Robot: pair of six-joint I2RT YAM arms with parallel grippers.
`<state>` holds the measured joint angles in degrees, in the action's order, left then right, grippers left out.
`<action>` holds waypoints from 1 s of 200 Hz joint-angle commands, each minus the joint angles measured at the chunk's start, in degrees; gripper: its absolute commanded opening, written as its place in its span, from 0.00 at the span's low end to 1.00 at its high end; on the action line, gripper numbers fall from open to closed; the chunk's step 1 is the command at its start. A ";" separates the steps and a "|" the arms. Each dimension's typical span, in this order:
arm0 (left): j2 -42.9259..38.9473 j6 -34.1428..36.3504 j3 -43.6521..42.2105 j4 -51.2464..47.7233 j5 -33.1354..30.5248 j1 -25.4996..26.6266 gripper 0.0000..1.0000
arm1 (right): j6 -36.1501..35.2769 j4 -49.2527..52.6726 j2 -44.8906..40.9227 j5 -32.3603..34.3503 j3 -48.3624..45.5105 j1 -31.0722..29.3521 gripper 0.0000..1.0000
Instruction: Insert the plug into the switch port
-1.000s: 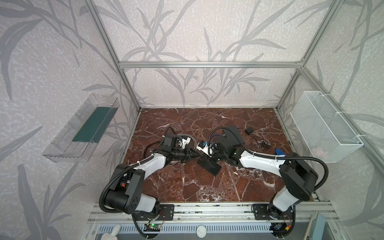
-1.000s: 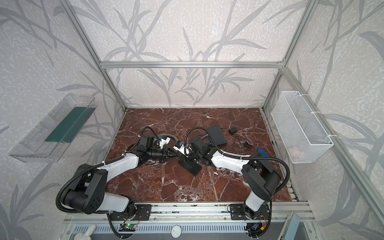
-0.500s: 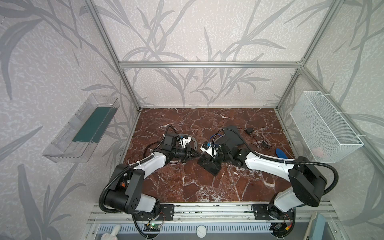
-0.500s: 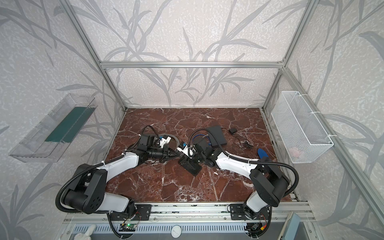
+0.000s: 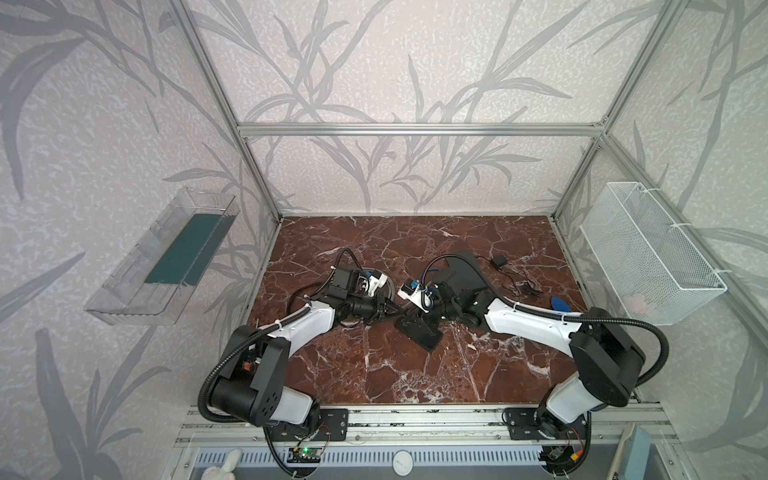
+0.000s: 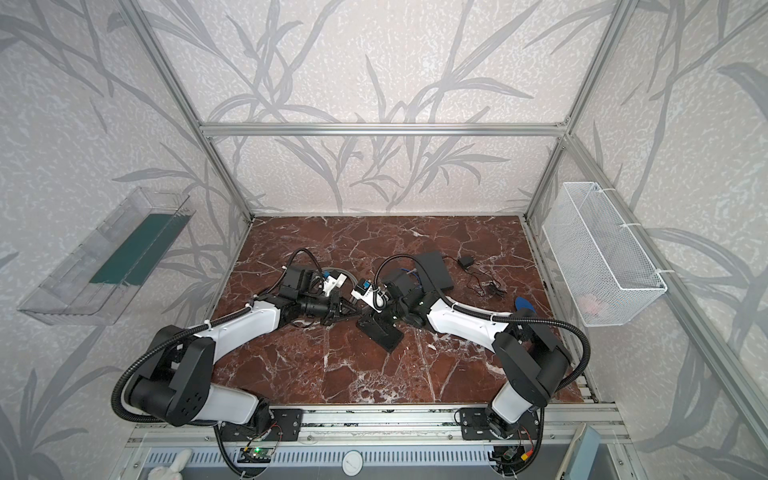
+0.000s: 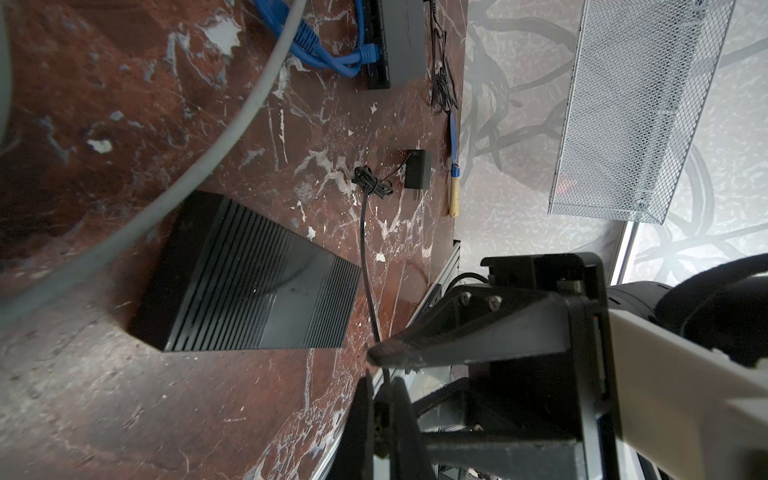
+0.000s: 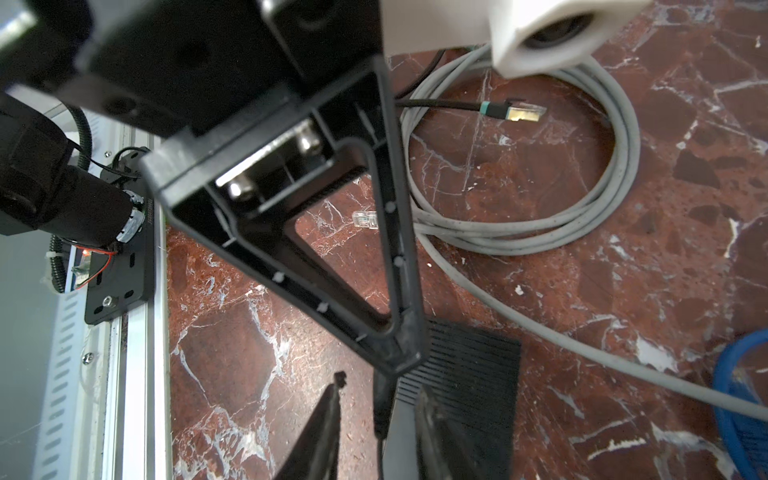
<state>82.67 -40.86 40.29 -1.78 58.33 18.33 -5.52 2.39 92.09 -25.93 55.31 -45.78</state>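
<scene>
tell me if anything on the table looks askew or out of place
The ribbed black switch sits diagonal to the table edges, mid-table. A thin black cord trails from a tangled knot beside the adapter into the shut left fingers. Nothing looks spilled or broken.

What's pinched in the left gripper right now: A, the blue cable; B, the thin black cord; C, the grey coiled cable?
B: in the left wrist view the thin black cord runs straight into the shut left gripper.
</scene>
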 commanded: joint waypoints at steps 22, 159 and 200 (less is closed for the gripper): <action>0.27 0.78 1.25 0.06 -0.43 0.17 0.06 | -0.19 0.30 0.93 -1.48 1.56 0.16 0.22; 0.20 6.74 4.35 -8.30 -8.91 -0.90 0.37 | 4.57 6.25 -6.46 3.96 -5.92 2.20 0.06; 5.12 17.58 11.38 -20.81 -18.42 1.55 0.37 | 16.00 13.57 -12.20 9.34 -10.13 2.03 0.04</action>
<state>85.60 -30.81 47.94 -14.63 46.74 18.33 2.04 10.22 84.23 -20.21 47.99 -43.83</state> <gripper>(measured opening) 0.374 0.075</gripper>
